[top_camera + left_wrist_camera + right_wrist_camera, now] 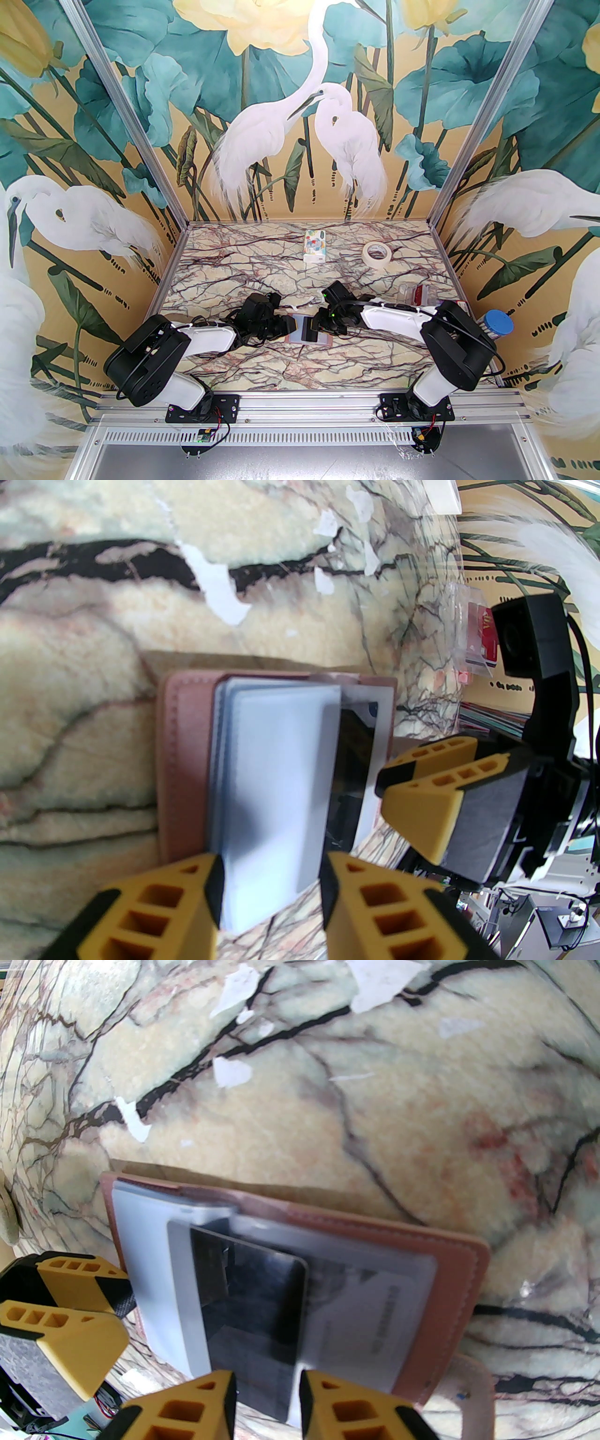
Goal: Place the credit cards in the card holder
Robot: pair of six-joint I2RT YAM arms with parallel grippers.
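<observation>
While the card holder [183, 761] lies open on the table [375, 1100] midway between the two arms, I see the left gripper [272, 878] with its fingers open over a pale blue sleeve [281, 770], which stands raised off the pink cover. The right gripper [267, 1386] has its fingers apart over a credit card [253, 1307], dark and glossy with a pale border. The card's far end lies over the holder's middle. Another pale card [375, 1325] sits under a clear pocket just beside it.

A marble-patterned table [234, 281] carries the open card holder [457, 1278], tissue pack [315, 245], tape roll [377, 254] and clear box [417, 294].
</observation>
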